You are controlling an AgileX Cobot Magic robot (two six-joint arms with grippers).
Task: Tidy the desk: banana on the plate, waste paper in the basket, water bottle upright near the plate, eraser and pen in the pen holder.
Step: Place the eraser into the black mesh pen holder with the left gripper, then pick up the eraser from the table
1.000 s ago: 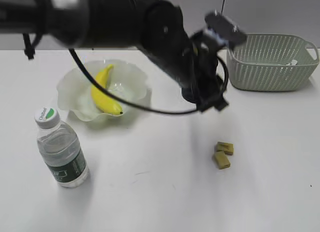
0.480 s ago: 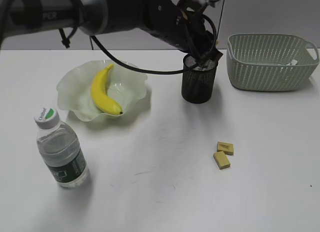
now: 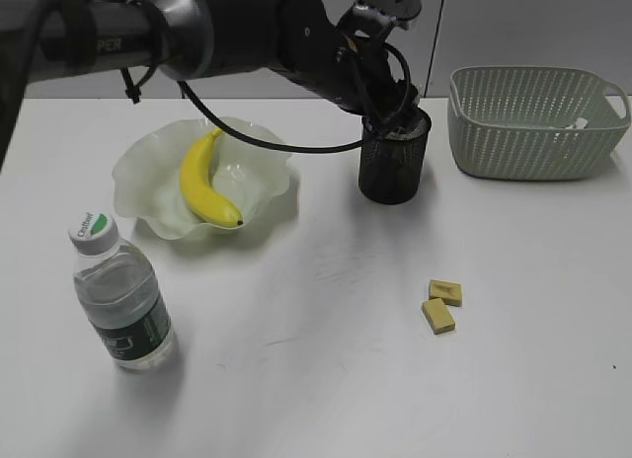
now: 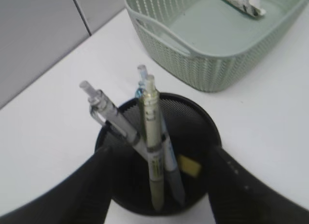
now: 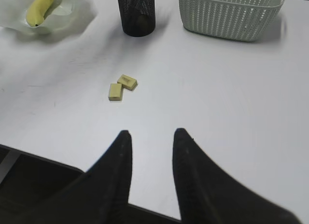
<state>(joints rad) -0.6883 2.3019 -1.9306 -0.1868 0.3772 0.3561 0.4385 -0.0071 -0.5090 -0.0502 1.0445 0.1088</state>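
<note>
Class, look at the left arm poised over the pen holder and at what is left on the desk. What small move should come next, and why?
Probably lift the left gripper straight up, clear of the pen holder. Its fingers are open and empty, straddling the cup, and three pens and a yellow piece already sit inside. Two yellow eraser pieces lie on the desk, nearer the right gripper.

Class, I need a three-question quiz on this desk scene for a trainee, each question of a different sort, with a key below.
1. True or false: the banana lies in the plate.
2. Two yellow erasers rest: A) in the basket B) on the bare desk C) beside the water bottle.
3. Fill in: the left gripper hangs over the ____.

Key: 1 true; 2 B; 3 pen holder.
</note>
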